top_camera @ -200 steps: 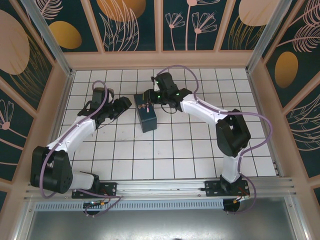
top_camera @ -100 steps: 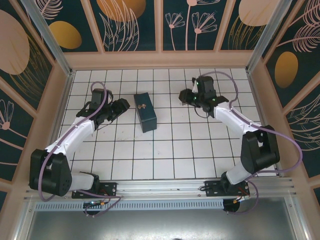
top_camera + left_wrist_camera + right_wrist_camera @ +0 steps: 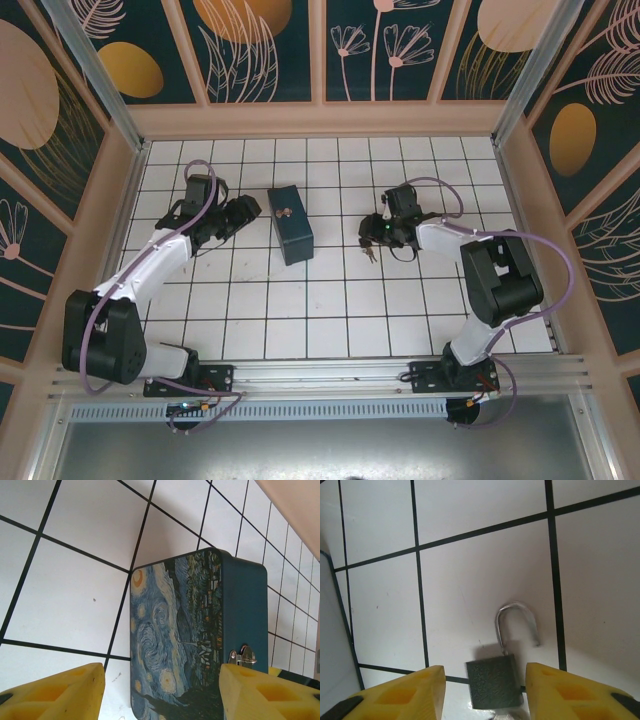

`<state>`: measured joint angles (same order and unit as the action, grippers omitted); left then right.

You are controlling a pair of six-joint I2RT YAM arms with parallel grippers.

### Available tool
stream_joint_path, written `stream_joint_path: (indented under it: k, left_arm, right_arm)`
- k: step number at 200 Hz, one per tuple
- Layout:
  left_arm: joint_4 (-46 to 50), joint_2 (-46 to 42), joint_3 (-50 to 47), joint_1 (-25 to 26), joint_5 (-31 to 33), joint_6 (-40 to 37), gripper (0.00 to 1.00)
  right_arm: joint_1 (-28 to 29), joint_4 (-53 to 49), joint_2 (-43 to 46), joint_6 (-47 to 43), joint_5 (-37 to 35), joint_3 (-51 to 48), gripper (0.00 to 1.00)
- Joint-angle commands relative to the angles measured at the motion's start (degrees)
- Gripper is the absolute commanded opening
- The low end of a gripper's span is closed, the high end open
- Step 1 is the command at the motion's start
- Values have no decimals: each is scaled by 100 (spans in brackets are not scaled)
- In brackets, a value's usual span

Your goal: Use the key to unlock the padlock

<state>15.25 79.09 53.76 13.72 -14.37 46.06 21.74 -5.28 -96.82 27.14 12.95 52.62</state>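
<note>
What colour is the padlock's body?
The padlock body is dark grey, with a silvery shackle; the right wrist view shows it best.

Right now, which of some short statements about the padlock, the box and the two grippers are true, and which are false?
1. The padlock lies on the floor at the open right gripper. True.
2. Its shackle is locked shut. False: one leg stands free of the body.
3. The left gripper is shut on the box. False: it is open, and the box lies ahead of it.
4. The box has a silvery latch on its dark side. True.
5. The padlock hangs on that latch. False: it lies on the floor, apart from the box.
</note>
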Motion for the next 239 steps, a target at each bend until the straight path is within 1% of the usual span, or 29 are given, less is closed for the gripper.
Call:
stream_joint_path:
  k: [1, 12, 23, 42, 57, 69, 89, 101, 112, 138, 170, 202, 223, 239]
  left_arm:
    - [-25, 129, 161, -4, -218, -159, 62]
    - [-141, 181, 168, -7, -478, -104, 62]
    - [-242, 202, 162, -9, -663, -92, 62]
    - [-438, 247, 122, -10, -1025, -64, 62]
    - [-907, 257, -93, 7, -1450, 219, 61]
    - [-1202, 297, -218, 40, -1629, 435, 60]
    - [-1405, 399, -259, 145, -1633, 547, 60]
    - [-1503, 503, -252, 171, -1647, 587, 60]
    - [-1578, 607, -234, 201, -1632, 611, 60]
    - [-1944, 854, -224, 230, -1779, 782, 59]
    - [-2155, 865, -190, 245, -1854, 931, 59]
    - [-1926, 689, -50, 237, -1815, 830, 59]
    - [-1647, 617, 3, 245, -1647, 672, 59]
    - [-1620, 625, -23, 233, -1686, 670, 59]
  right_arm:
    - [-21, -25, 260, -39, -15, 199, 50]
    - [47, -41, 374, -79, 120, 339, 56]
    - [176, -69, 377, -128, 249, 507, 56]
    - [448, 240, 194, -29, 677, 652, 43]
    - [645, 576, -107, 76, 955, 717, 31]
    - [756, 710, -391, 143, 1081, 871, 22]
    - [907, 1068, -709, 272, 1290, 1031, 16]
    - [929, 1117, -831, 279, 1355, 1167, 13]
    - [1106, 1125, -952, 307, 1395, 1262, 11]
    - [1293, 1324, -1159, 475, 1539, 1243, 10]
    - [1545, 1722, -1396, 758, 1718, 1226, 10]
    - [1855, 2106, -1872, 1087, 1874, 1578, 11]
    - [2056, 2000, -2248, 1094, 1858, 2021, 12]
    - [2102, 1916, -2438, 1118, 1800, 2236, 14]
